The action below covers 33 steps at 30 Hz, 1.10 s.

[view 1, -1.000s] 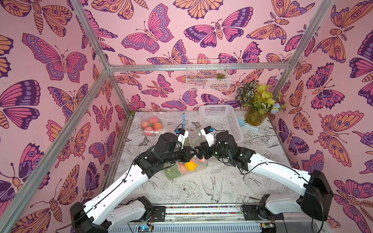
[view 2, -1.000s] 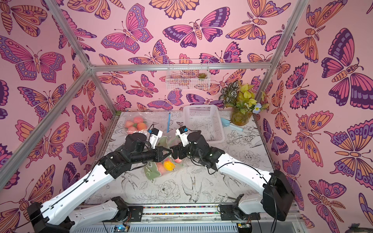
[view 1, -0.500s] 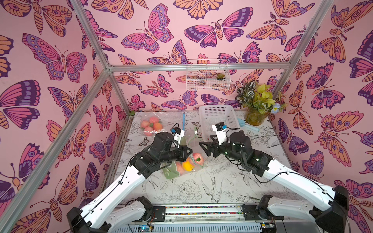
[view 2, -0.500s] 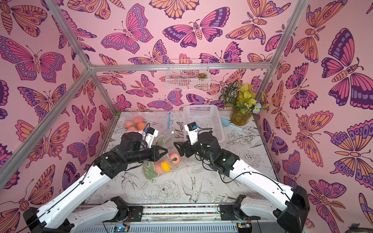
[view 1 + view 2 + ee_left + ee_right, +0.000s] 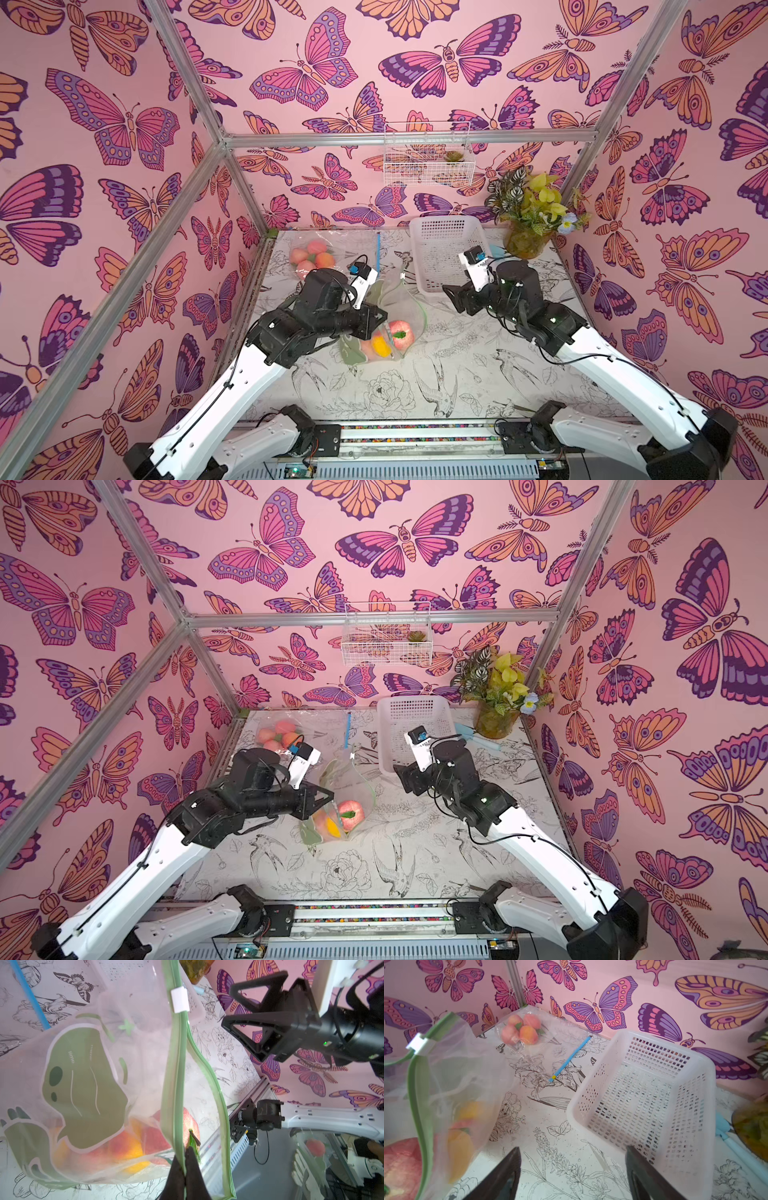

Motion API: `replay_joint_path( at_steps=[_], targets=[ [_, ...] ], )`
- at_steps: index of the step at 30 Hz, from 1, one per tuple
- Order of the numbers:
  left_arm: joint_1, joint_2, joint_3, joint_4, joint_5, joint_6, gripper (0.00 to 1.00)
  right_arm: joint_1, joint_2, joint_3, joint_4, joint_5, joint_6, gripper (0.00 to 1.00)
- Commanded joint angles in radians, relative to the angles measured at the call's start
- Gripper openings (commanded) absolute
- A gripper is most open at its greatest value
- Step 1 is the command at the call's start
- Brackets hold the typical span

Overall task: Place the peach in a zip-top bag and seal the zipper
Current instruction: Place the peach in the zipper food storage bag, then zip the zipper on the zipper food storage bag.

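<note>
Right gripper pulls back toward the white basket, jaws spread and empty, peach now resting just inside the open mouth of the zip-top bag, left gripper pinching the green zipper rim, so only sealing looks left.

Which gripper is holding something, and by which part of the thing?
The left gripper pinches the bag by its green zipper strip. The right gripper is open and holds nothing.
</note>
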Motion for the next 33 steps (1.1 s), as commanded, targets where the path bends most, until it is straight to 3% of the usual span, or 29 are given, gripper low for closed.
replay_joint_path(
  at_steps=[1,13,20,33],
  targets=[
    [0.008,-0.025,0.016,-0.089,0.042,0.100,0.00,-0.003,0.019,0.005,-0.003,-0.086,-0.209,0.75],
    [0.007,-0.068,0.025,-0.240,0.070,0.247,0.00,0.002,0.161,0.141,-0.109,-0.478,-0.584,0.68],
    [0.006,-0.068,0.031,-0.249,0.074,0.258,0.00,0.033,0.259,0.278,-0.230,-0.548,-0.728,0.60],
    [0.007,-0.048,0.036,-0.251,0.094,0.257,0.00,0.078,0.355,0.457,-0.360,-0.584,-0.854,0.64]
  ],
)
